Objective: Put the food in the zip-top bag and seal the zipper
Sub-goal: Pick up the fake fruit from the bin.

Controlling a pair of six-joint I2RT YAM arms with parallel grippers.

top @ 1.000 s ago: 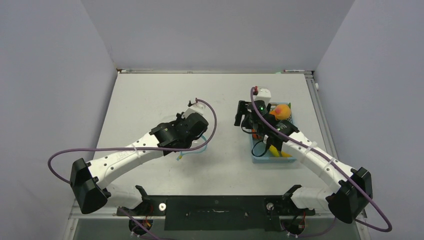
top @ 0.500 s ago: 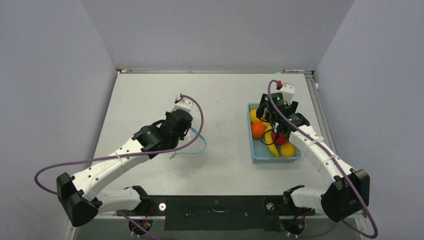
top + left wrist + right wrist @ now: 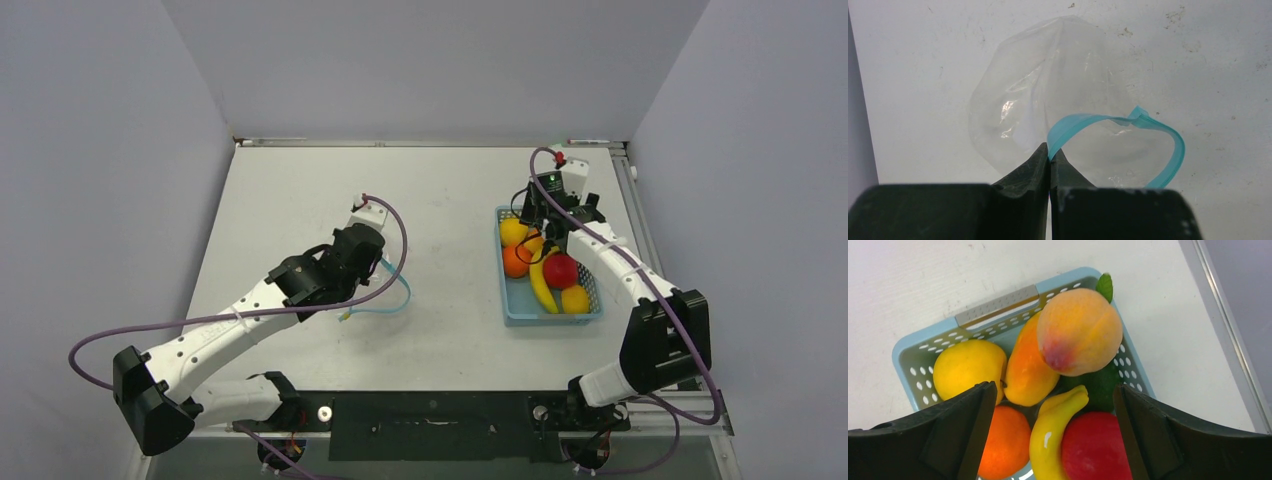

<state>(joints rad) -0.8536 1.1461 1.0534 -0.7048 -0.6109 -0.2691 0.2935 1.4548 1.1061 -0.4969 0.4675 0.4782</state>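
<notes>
Pinching zipper [image 3: 1168, 134] w/ my L claw [image 3: 1049, 152] on scuffed white table [image 3: 300, 190], grey walls [image 3: 430, 70] around; R claw [image 3: 1050, 390] wide over food [image 3: 1078, 330]

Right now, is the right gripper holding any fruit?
No, the right gripper is open wide above the basket, jaws spread with nothing between them.

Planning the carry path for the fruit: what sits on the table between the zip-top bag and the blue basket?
Nothing. In the top external view, the stretch of table between the zip-top bag and the basket is bare white surface.
</notes>
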